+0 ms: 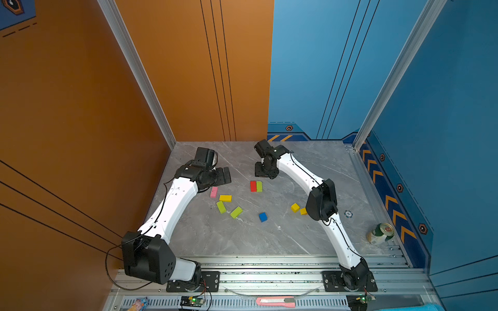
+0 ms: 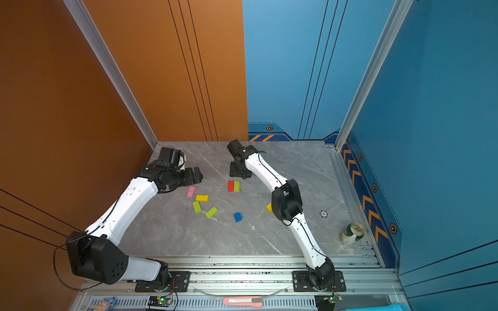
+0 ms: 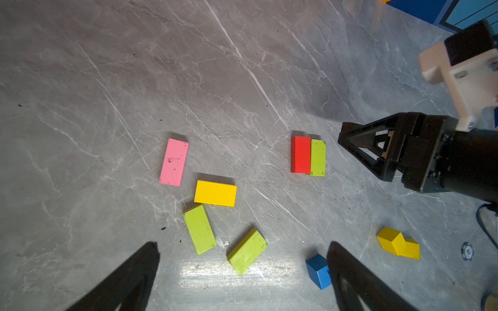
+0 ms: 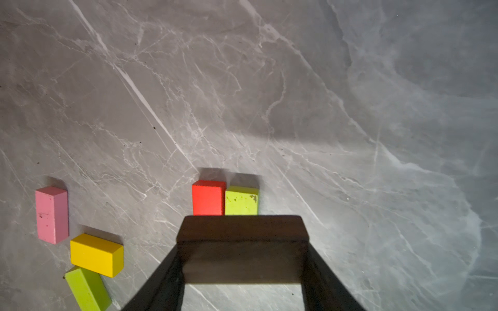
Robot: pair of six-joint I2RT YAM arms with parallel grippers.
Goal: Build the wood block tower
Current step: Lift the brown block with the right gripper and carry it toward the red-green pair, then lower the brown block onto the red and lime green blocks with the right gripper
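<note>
Left gripper (image 1: 225, 175): jaws stood wide apart and empty, just beside the pink bar (image 1: 213, 192); a low sweep could have knocked it.
Loose cluster: the yellow bar (image 1: 225, 198) touched a loose lime bar (image 1: 221, 207); picking either risked dragging its neighbour.
Tower: not yet stacked; only the red bar (image 1: 253, 186) and base lime bar (image 1: 259, 186) lay touching, mid-table.
Right gripper (image 1: 262, 172): clamped on a brown bar (image 4: 242, 234), near that pair; the red top looked higher, so a bridging bar might have rocked or slid.
Yellow cube (image 1: 295, 207): beside the right elbow, which could have bumped it.
</note>
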